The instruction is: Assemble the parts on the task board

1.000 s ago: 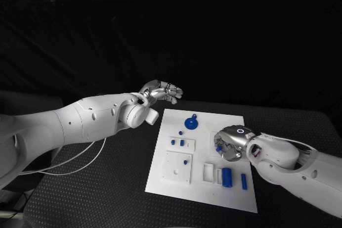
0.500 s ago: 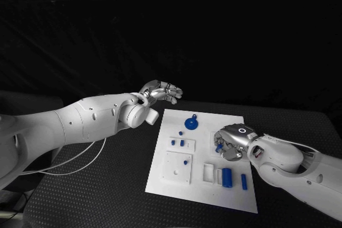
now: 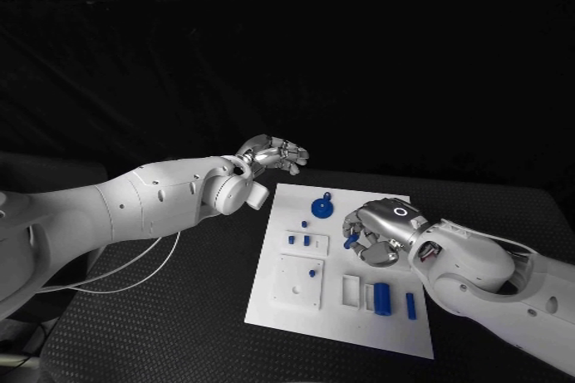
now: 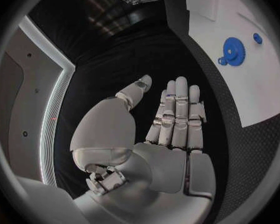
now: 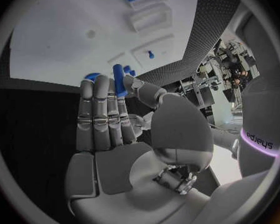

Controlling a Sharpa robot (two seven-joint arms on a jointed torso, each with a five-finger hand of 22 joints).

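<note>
Take the task board (image 3: 338,321) as your landmark: a flat white rectangular plate lying on the desk (image 3: 168,333), whose surface is black with a fine ribbed weave. Your right hand (image 3: 374,233) hangs over the board's middle, toward its right edge, and pinches a small blue peg (image 5: 118,78) between thumb and fingers; the right wrist view shows the peg upright at the fingertips, smooth and cylindrical. Your left hand (image 3: 274,154) is off the board, just past its far left corner, fingers straight and apart with nothing in them; the left wrist view shows the same flat palm.

On the board, a round blue toothed gear (image 3: 321,207) sits near the far edge, with a small blue knob (image 4: 257,38) beside it. Short blue pins (image 3: 306,240) stand in raised white blocks left of the right hand. Toward the near edge, a thick blue cylinder (image 3: 382,297) lies in a white cradle, and a slimmer blue bar (image 3: 410,305) lies just to its right.

Bare desk runs wide to the left of the board and along its near edge; the right arm covers the desk on the right side.
</note>
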